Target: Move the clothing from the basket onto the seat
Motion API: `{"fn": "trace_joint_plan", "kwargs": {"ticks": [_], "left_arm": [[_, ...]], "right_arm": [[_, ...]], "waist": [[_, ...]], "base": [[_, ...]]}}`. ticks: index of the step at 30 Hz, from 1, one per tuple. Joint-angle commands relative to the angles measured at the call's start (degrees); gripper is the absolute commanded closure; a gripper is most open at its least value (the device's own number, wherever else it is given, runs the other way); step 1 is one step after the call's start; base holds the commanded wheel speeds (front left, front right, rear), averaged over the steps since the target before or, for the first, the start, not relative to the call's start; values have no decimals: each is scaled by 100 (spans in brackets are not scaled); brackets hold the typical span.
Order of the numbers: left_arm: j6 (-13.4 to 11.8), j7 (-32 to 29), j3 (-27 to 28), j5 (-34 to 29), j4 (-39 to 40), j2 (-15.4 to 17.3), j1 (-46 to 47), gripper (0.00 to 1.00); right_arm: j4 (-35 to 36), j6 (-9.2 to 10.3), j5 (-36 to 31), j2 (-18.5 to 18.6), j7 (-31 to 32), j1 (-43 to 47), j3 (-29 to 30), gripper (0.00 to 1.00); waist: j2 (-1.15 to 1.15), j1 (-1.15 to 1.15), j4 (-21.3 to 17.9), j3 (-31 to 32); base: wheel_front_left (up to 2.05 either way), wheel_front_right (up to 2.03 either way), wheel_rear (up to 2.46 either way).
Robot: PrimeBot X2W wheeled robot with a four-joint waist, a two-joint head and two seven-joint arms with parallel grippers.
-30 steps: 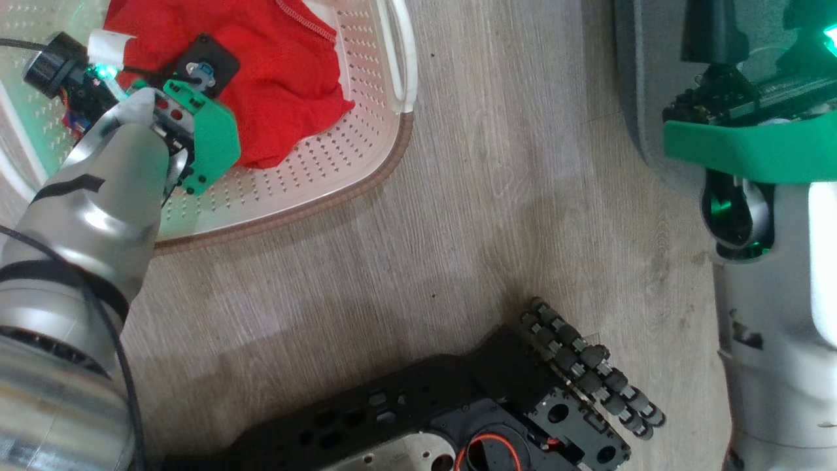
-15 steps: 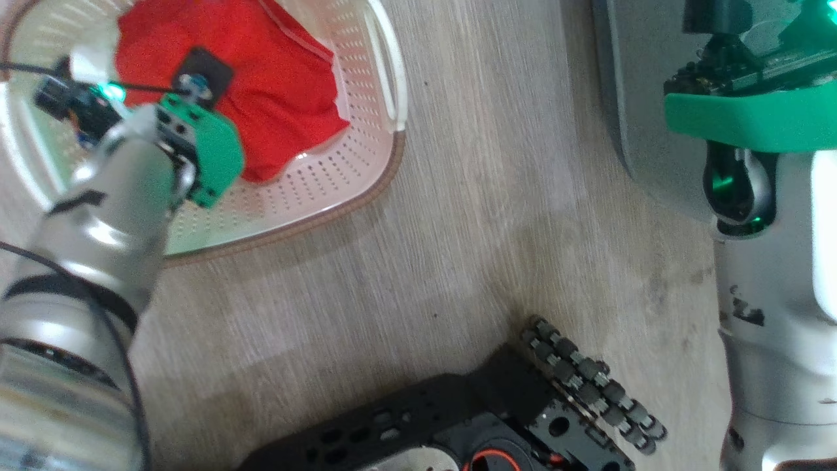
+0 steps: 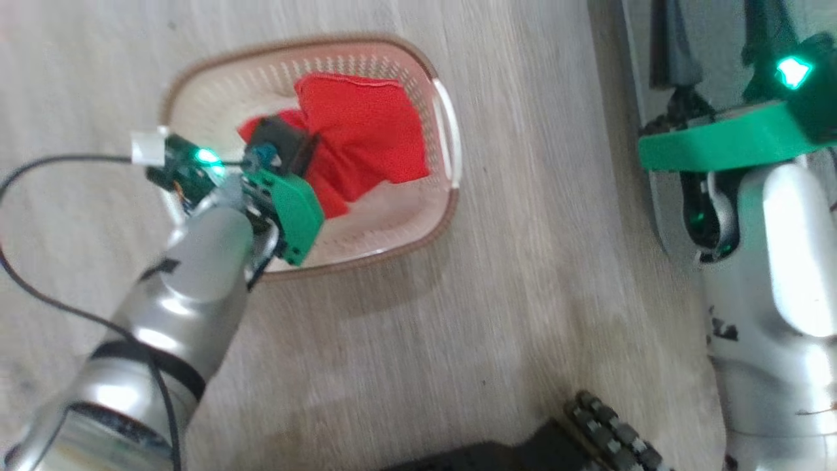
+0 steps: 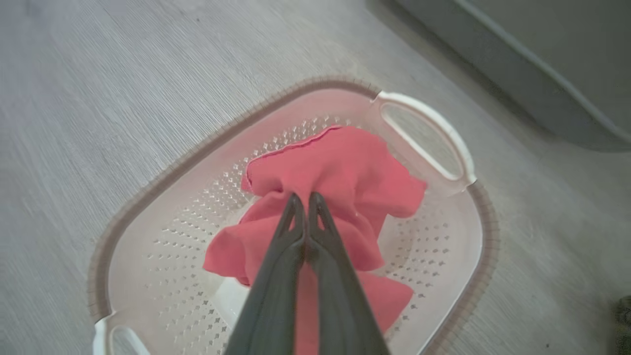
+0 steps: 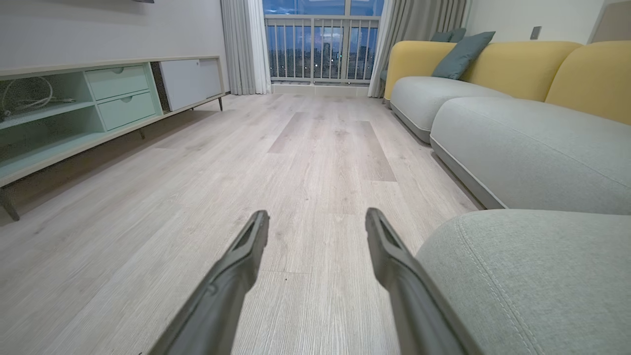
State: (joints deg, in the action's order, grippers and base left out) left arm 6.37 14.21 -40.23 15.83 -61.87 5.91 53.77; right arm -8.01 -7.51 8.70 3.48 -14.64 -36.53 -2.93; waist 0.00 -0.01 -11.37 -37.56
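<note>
Left arm angled down, left gripper (image 4: 303, 199) clamped on bright red fabric clothing (image 4: 345, 167) in oval cream perforated plastic basket (image 4: 443, 236) mid-frame; right gripper (image 5: 315, 217) spread wide, grey-green upholstered seat (image 5: 517, 276) lower right.

The left arm (image 3: 189, 288) reaches forward and down, and the left gripper (image 4: 305, 199) has its two dark fingers pressed together, pinching the clothing (image 4: 345, 167). The right arm (image 3: 771, 294) stands at the right side. The right gripper (image 5: 315, 219) points forward, fingers spread wide.
</note>
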Motion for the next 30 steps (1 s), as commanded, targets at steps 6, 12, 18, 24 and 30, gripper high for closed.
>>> {"fn": "trace_joint_plan", "kwargs": {"ticks": [6,12,18,24,30], "left_arm": [[-67,78,571,239,974,-4,-663,100],[-140,78,1064,332,1866,-35,-1196,100],[-173,78,1433,286,2717,-62,-1504,100],[-189,78,1693,223,3492,-70,-1651,100],[-212,78,1760,153,4022,-77,-1645,100]], "right_arm": [[-226,2,-133,-60,-36,468,-34,0],[-547,2,-151,-57,-36,860,-34,0],[-760,2,-86,0,-36,1197,-47,0],[-944,2,0,19,-36,1474,-55,0],[-1048,2,51,33,-36,1608,-79,0]], "waist": [[0,1,594,1267],[0,1,783,1999],[0,1,887,2512],[0,1,943,2958],[0,1,981,3185]], "base": [[0,0,0],[0,0,0],[0,0,0],[0,0,0],[0,0,0]]}}
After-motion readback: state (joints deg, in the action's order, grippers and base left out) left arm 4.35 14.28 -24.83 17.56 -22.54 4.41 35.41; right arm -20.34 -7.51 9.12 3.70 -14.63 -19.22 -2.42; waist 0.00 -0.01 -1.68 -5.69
